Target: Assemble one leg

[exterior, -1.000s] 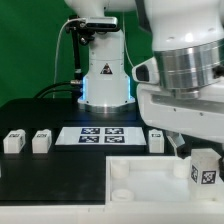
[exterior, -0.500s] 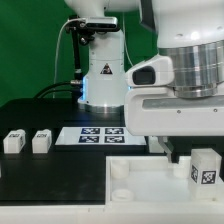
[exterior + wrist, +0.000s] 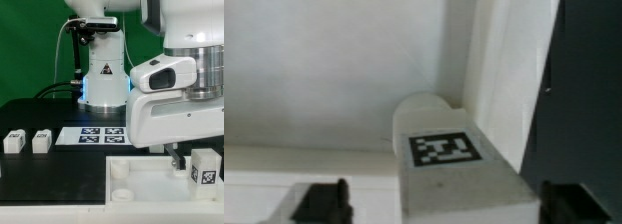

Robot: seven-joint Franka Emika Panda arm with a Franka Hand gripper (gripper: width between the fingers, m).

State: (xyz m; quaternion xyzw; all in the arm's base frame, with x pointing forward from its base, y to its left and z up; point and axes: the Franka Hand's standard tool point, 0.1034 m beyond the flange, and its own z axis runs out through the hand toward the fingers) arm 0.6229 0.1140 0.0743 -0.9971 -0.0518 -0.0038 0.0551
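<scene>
The claw [image 3: 438, 205] is held open above one leg [image 3: 452, 165], its fingers [image 3: 322, 203] apart on either side. That leg [image 3: 203, 168] (tag visible) is stood on the white panel [image 3: 150, 175] near the counter [image 3: 60, 175] front corner, two more legs [image 3: 13, 141] being left near the opposite edge.

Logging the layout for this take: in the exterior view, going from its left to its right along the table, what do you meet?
First leg → second leg → marker board → round corner boss of the large white panel → tagged leg standing at the exterior view's right edge.
</scene>
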